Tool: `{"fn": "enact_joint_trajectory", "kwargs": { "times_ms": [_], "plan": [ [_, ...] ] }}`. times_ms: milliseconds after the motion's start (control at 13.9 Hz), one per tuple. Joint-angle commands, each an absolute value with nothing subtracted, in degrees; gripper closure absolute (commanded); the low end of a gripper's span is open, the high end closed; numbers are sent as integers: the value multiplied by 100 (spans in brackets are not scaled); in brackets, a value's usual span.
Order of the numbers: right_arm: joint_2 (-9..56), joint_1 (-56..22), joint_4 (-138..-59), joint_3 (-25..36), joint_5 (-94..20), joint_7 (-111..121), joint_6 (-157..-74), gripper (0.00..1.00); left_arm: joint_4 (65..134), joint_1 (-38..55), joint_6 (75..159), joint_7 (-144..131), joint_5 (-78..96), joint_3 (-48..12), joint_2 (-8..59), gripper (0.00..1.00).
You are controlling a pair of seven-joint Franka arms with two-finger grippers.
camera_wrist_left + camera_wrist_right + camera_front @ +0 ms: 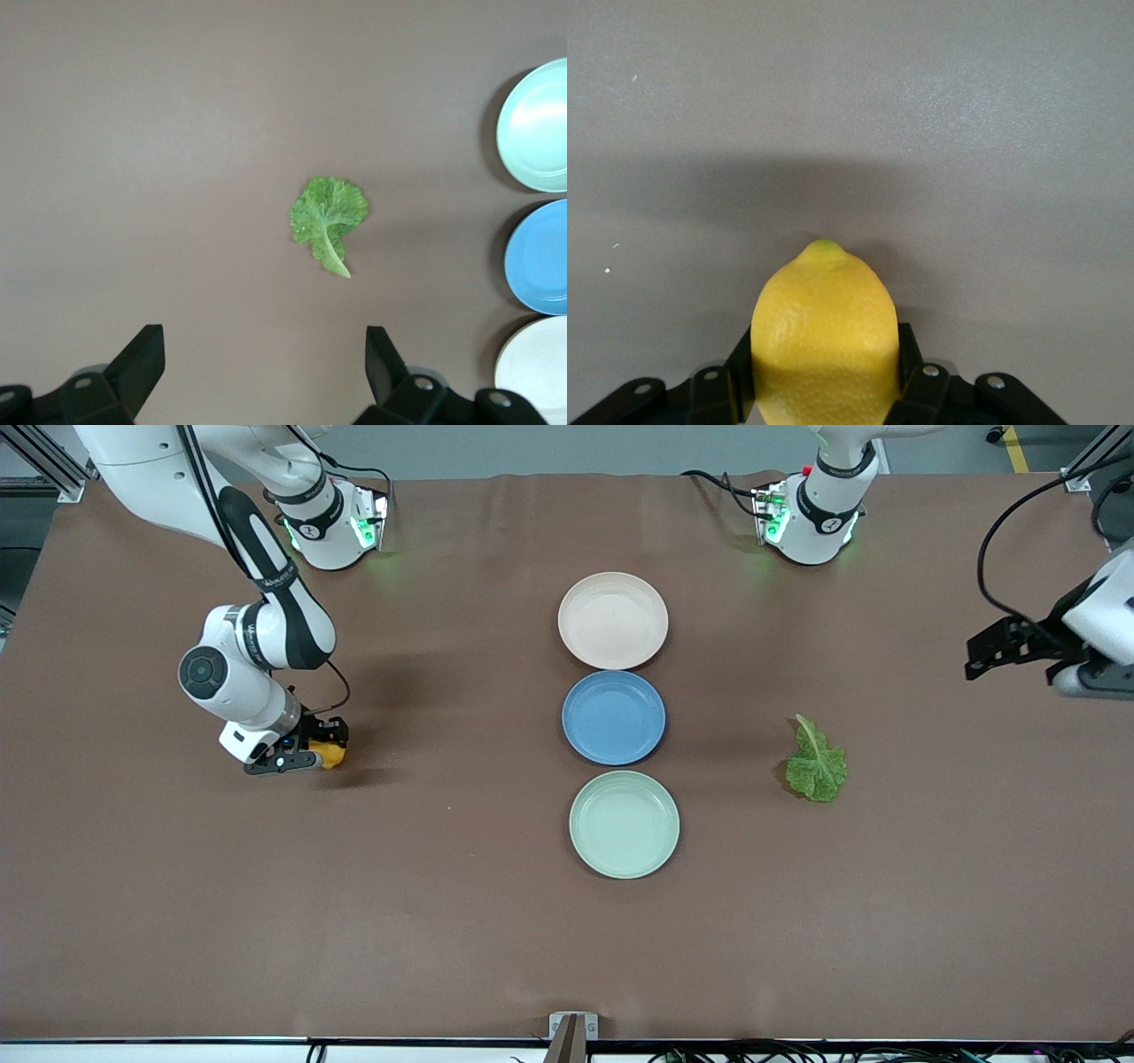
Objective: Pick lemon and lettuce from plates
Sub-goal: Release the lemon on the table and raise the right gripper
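Observation:
My right gripper (321, 754) is shut on the yellow lemon (332, 755), low over the bare table toward the right arm's end. The right wrist view shows the lemon (824, 336) clamped between the fingers (908, 354). The crinkled green lettuce (817, 766) lies flat on the table toward the left arm's end, off the plates; it also shows in the left wrist view (328, 217). My left gripper (997, 651) is open and empty, high over the table's edge at the left arm's end (266, 354). The beige-pink plate (613, 620) and the mint green plate (625, 824) are empty.
A blue plate (613, 717), also empty, sits between the two task plates in one row down the table's middle. The three plates show at the edge of the left wrist view: mint (536, 124), blue (540, 257), beige (536, 372).

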State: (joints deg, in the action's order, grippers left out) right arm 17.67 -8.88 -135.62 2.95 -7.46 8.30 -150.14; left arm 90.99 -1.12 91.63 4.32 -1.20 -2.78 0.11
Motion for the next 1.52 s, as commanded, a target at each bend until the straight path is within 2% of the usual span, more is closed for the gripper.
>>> {"fn": "enact_joint_trajectory", "kwargs": {
  "times_ms": [0,144,505,866,1155,1443],
  "plan": [
    [1723,-888,-13597,299,-888,949,-15021,0,8649,-105,8912,457,-70,-316,106,0],
    [1644,-879,-13492,299,-888,914,-14951,0,8429,-105,8895,431,-62,-282,114,0],
    [1275,-809,-12211,509,-809,861,-12476,0,8411,-132,8895,404,-9,-281,114,0],
    [976,-791,-10726,799,-220,264,-10507,0,8411,-132,8895,431,9,-264,132,0],
    [984,-765,-9723,914,0,325,-9424,0,8420,-141,8895,413,0,-264,202,0],
    [1002,-510,-8975,905,9,597,-8772,0,8411,-132,8921,430,-26,-264,167,0]
  ]
}}
